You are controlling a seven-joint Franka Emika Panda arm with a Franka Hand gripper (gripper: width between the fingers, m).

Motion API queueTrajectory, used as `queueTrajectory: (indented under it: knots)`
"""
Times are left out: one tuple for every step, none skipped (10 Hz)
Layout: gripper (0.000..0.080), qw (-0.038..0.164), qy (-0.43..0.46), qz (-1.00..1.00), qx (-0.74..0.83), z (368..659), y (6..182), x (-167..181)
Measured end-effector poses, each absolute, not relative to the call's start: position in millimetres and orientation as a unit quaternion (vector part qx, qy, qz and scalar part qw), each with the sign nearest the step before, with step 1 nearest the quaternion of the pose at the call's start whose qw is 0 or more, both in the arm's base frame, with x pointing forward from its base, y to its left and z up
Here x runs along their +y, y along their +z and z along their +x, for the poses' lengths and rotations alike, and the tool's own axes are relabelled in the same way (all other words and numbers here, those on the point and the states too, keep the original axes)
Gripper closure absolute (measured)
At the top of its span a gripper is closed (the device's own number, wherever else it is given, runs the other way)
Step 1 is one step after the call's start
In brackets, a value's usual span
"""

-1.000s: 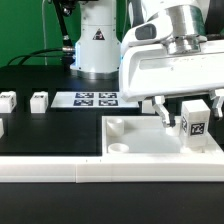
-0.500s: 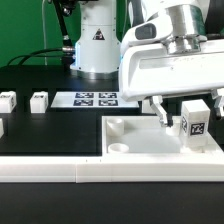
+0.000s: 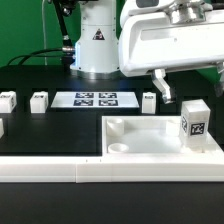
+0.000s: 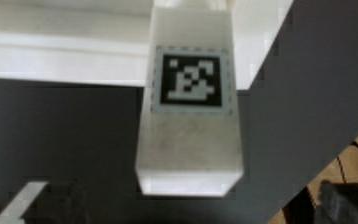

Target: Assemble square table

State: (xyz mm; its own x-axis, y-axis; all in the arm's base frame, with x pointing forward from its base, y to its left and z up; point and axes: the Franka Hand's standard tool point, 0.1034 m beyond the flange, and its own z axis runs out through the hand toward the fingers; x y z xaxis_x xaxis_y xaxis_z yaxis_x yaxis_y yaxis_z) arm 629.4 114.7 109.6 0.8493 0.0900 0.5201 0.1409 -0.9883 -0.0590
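Observation:
The white square table top (image 3: 143,137) lies rim up at the front on the exterior view's right, with a round corner socket (image 3: 118,147). One white tagged leg (image 3: 194,119) stands upright in its near right corner. My gripper (image 3: 190,90) hangs just above that leg, open, and its fingers (image 3: 160,86) no longer reach down beside it. In the wrist view the leg (image 4: 192,100) and its tag fill the middle, between my spread fingers (image 4: 23,202). Three loose legs (image 3: 39,101) (image 3: 7,100) (image 3: 148,101) stand on the black table.
The marker board (image 3: 95,99) lies behind the table top. A long white border rail (image 3: 90,171) runs along the front edge. The robot's base (image 3: 95,45) stands at the back. Another white part (image 3: 1,128) shows at the exterior view's left edge.
My gripper has risen straight up from the standing leg. Its fingers were beside the leg before and are now above it. The leg stays upright in the corner.

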Motion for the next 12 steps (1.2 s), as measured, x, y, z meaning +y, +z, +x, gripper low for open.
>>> queueTrajectory:
  knots:
    - [0.015, 0.05, -0.248, -0.966, -0.061, 627, 105.0, 116]
    - [0.015, 0.052, -0.217, -0.973, -0.06, 627, 98.1, 116]
    - [0.015, 0.057, -0.18, -0.98, -0.055, 630, 95.2, 118]
    - [0.015, 0.06, -0.15, -0.985, -0.055, 634, 93.7, 118]
    - [0.015, 0.063, -0.107, -0.991, -0.057, 634, 93.0, 117]
    - [0.015, 0.066, -0.076, -0.993, -0.059, 636, 94.9, 118]
    - [0.015, 0.069, -0.057, -0.994, -0.055, 638, 95.6, 120]
    - [0.015, 0.071, -0.022, -0.996, -0.058, 633, 92.5, 118]
    - [0.015, 0.073, 0.0, -0.996, -0.056, 634, 90.3, 114]
    - [0.015, 0.075, 0.037, -0.995, -0.056, 632, 88.4, 111]
    - [0.015, 0.078, 0.069, -0.993, -0.057, 631, 88.2, 110]
    - [0.015, 0.078, 0.066, -0.993, -0.056, 635, 88.2, 111]
